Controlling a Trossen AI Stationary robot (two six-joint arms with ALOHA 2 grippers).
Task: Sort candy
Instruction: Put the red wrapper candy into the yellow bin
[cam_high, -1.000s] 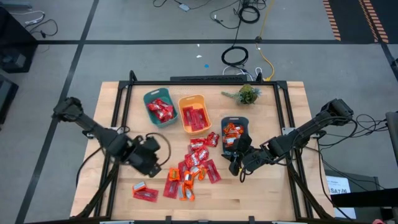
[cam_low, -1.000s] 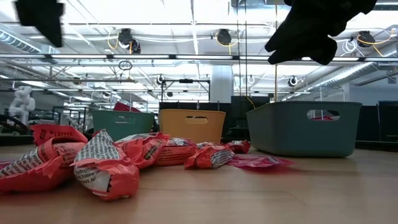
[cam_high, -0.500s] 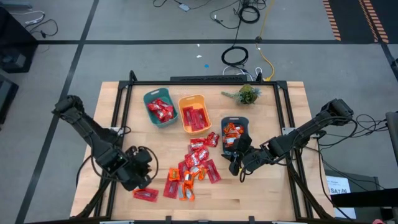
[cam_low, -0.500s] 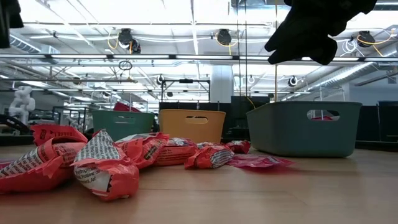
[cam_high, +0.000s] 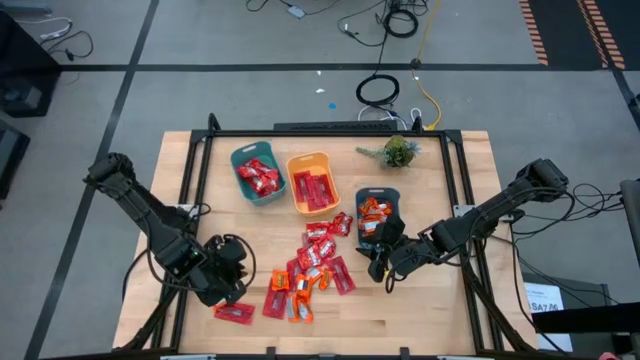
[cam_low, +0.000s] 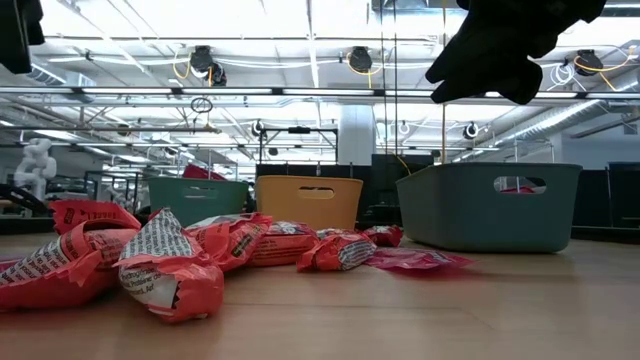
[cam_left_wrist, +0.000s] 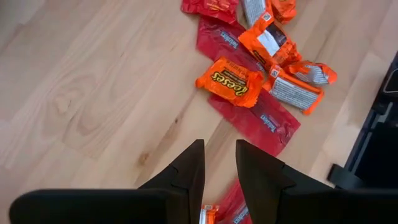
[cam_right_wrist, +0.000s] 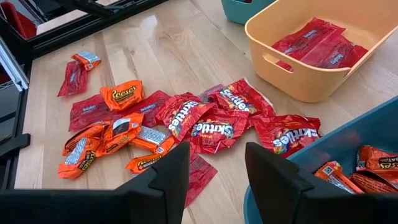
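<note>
Three bins are sitting on the wooden table (cam_high: 440, 300): a teal bin (cam_high: 256, 175) at 11 o'clock, an orange bin (cam_high: 311, 183) at 12, a dark teal bin (cam_high: 376, 213) at 2. The candy (cam_high: 312, 268) is lying scattered at centre. The left gripper (cam_high: 228, 290) is hovering at 8 o'clock, fingers slightly parted, grasping nothing. The right gripper (cam_high: 380, 262) is hanging at 4 o'clock, parted, empty.

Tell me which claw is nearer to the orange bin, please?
The right claw. It hovers beside the dark teal bin, just down-right of the orange bin. The left claw is far off by the table's front left, over two stray candies.
</note>
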